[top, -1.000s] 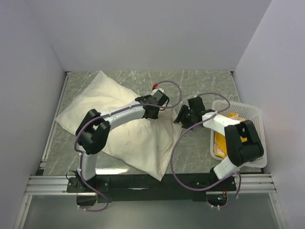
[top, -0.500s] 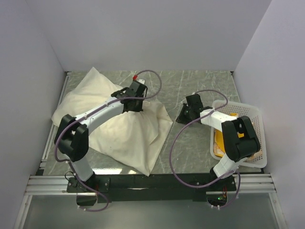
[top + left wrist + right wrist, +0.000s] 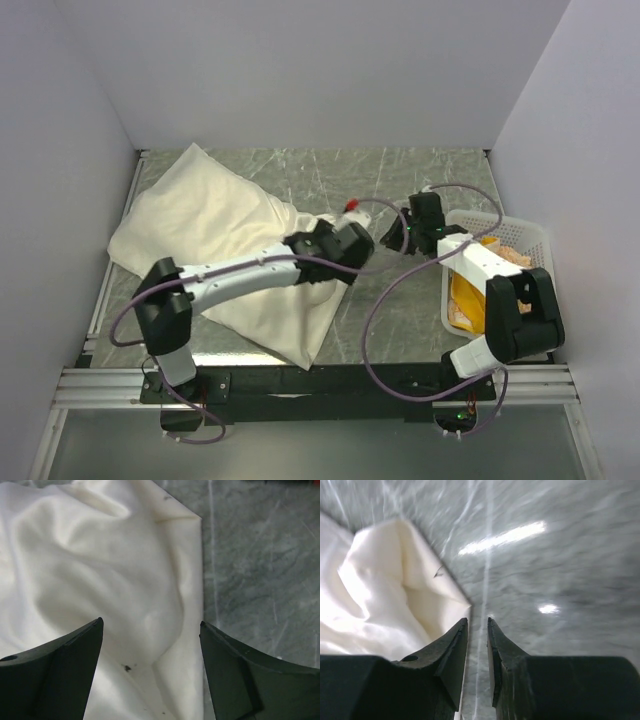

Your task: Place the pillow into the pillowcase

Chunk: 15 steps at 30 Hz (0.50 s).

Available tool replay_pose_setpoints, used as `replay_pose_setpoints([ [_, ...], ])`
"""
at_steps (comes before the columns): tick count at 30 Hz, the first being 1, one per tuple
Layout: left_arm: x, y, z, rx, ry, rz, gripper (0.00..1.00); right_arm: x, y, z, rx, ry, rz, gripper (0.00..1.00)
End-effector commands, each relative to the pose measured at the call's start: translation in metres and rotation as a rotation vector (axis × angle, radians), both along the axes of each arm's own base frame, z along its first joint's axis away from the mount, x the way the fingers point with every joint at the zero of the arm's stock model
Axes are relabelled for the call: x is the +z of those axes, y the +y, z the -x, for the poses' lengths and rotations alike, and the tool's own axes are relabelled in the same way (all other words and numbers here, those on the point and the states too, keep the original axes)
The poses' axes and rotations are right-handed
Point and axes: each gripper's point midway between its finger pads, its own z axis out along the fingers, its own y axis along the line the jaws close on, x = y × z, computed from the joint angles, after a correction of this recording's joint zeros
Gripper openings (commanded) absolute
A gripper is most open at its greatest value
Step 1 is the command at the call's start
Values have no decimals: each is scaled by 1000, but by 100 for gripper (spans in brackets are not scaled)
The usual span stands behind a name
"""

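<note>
Cream cloth lies directly beneath your left gripper (image 3: 150,624), whose jaws stand wide and hold nothing. Half a second ago that gripper was pinched on a raised fold further left. It has since let go and shifted to the right-hand end of the pillowcase (image 3: 210,230), which has dropped from a tented heap to a flatter lie. Your right gripper (image 3: 477,621) has drawn back from the cloth toward the basket (image 3: 525,240). Its jaws are almost together, with a thin gap and nothing in it, and the cloth's corner lies just beside it.

Finding: neither arm has a hold at present, so nothing keeps a mouth open, and a fresh grip looks necessary.

Pillowcase: it lies on the left half of the table (image 3: 330,170). Its long axis runs from the far-left corner toward the near centre, and its right-hand end points at both grippers.

Pillow: no print shows in any view, so you cannot tell whether it sits inside the bulging cloth.
</note>
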Motion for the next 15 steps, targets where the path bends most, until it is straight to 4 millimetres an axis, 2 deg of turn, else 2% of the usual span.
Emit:
replay_pose_setpoints([
  [1, -42, -1, 8, 119, -28, -169, 83, 32, -22, -3, -69, -56, -72, 30],
  [3, -57, -2, 9, 137, -23, -192, 83, 39, -31, -1, -88, -73, -83, 30],
  [4, -68, -4, 9, 132, -14, -199, 84, 42, -32, 0, -82, -83, -86, 30],
  [7, -82, -16, 2, 120, -5, -179, 85, 45, -34, 6, -81, -98, -90, 30],
  [10, -101, -17, -4, 134, 16, -192, 85, 45, -32, 10, -66, -104, -98, 30],
  [12, -109, -15, -7, 149, 25, -194, 81, 44, -32, 13, -62, -108, -101, 29],
  [13, -116, -11, -8, 164, 26, -218, 73, 44, -31, 15, -56, -108, -104, 29],
  [15, -118, -2, -15, 201, 1, -237, 61, 45, -30, 16, -51, -116, -109, 27],
])
